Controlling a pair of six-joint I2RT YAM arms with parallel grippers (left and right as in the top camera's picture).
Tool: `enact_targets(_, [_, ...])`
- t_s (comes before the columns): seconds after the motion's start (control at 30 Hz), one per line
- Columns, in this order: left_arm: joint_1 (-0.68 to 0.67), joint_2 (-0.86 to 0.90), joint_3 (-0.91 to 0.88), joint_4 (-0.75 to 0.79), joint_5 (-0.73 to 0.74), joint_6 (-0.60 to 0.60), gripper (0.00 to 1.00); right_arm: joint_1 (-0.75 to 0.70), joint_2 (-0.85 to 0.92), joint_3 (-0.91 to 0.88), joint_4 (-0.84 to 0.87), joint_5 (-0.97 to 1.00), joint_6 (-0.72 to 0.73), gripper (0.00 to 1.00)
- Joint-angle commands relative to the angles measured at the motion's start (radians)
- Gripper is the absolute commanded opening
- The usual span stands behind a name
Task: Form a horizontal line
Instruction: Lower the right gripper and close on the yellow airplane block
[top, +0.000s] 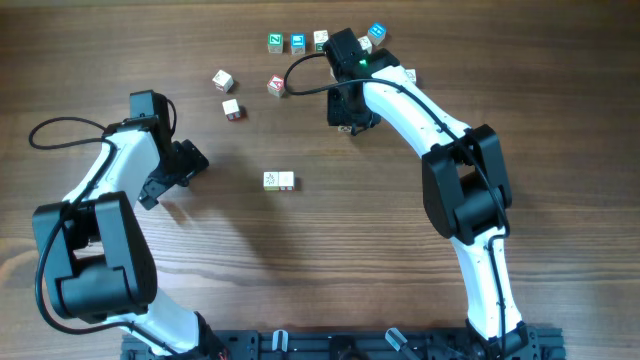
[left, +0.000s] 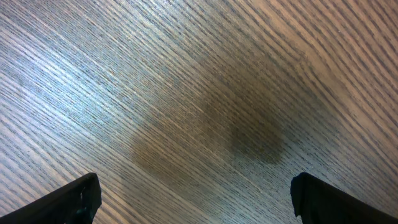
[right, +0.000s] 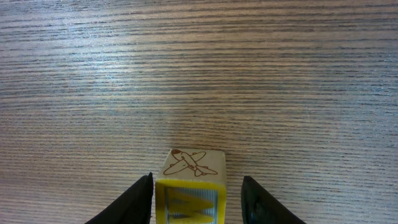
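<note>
Two cream-faced wooden cubes (top: 279, 180) sit touching in a short row at the wooden table's (top: 330, 250) centre. At one o'clock from them, the right fingers (right: 134, 202), half open, stand around a yellow-framed wooden cube (right: 189, 199) lettered W or M, with an aeroplane drawing on top. At nine o'clock, the left fingers (left: 68, 202) gape wide, holding nothing.

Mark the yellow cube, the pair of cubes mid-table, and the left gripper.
yellow cube (right: 188, 186): right wrist view, top edge of its yellow face.
pair of cubes (top: 279, 180): overhead view, seam where the two meet.
left gripper (left: 198, 198): left wrist view, midway between its open fingertips.
</note>
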Motion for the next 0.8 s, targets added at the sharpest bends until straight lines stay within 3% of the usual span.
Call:
enact_targets(0.0, [0.005, 0.01, 0.0, 0.0, 0.005, -0.014, 1.0, 0.004, 0.024, -0.007, 0.006, -0.008, 0.0, 0.46])
enact_targets(0.27, [0.005, 0.01, 0.0, 0.0, 0.005, -0.014, 1.0, 0.003, 0.024, -0.007, 0.018, -0.008, 0.0, 0.48])
enact_targets(0.37, [0.005, 0.01, 0.0, 0.0, 0.005, -0.014, 1.0, 0.003, 0.024, -0.007, 0.018, -0.008, -0.001, 0.37])
enact_targets(0.77, [0.005, 0.01, 0.0, 0.0, 0.005, -0.014, 1.0, 0.003, 0.024, -0.007, 0.028, -0.008, -0.002, 0.37])
